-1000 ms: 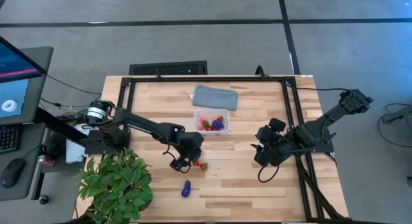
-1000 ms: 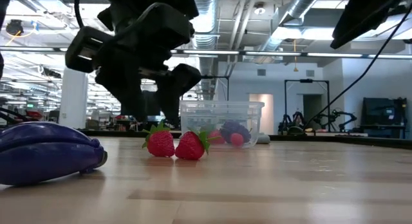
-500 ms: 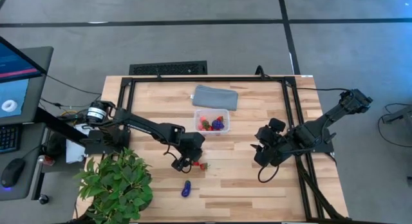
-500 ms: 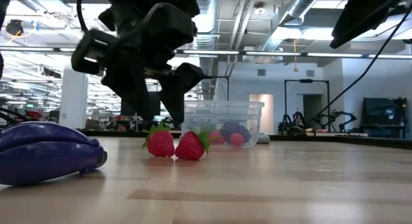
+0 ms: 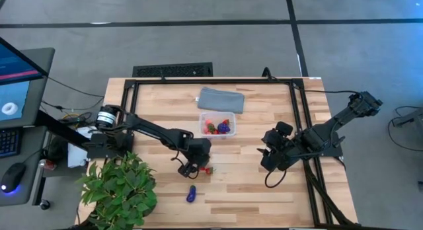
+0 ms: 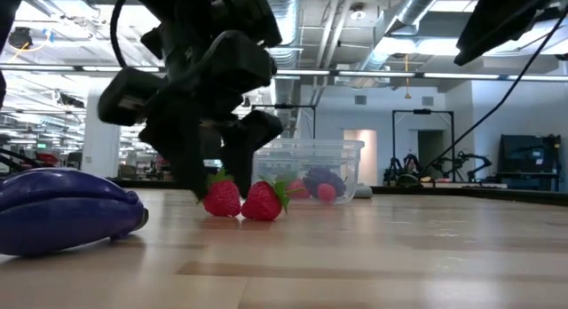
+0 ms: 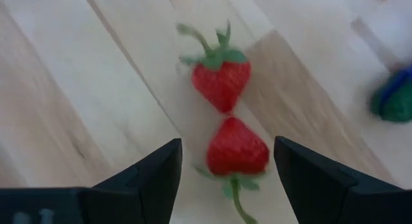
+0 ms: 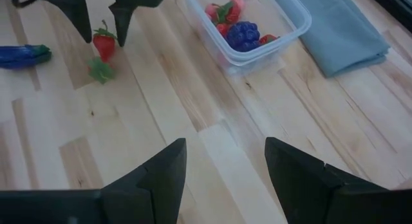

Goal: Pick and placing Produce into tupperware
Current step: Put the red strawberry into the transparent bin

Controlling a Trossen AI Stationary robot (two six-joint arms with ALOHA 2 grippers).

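1. Lower left of the high view: a large leafy green plant (image 5: 120,190) stands at the corner of the pale wooden table (image 5: 251,184).
2. Lower centre-left of the high view: a dark purple elongated toy fruit (image 5: 192,193) lies alone on the table, below the left gripper; in the low view it fills the left edge (image 6: 62,209).
3. Centre-left: the left gripper (image 5: 191,168), dark and two-fingered, is lowered to the table with its fingers spread. In the left wrist view the near red toy strawberry (image 7: 237,147) lies between the two fingertips, touching neither; the far red toy strawberry with a green top (image 7: 221,82) lies just beyond it, the two touching tip to tip.
4. Centre-left of the low view: the left gripper (image 6: 213,180) reaches the table surface at the two strawberries (image 6: 241,199), which sit side by side.
5. Centre of the high view: the small clear rectangular plastic box (image 5: 218,125) holds red, pinkish and dark purple pieces; it lies above and right of the left gripper, well apart. The two loose strawberries remain outside it.
6. Upper centre: a flat grey-blue rectangular pad (image 5: 221,100) lies just above the box.
7. Centre-right: the right gripper (image 5: 269,161) waits over bare table with fingers spread, holding nothing.
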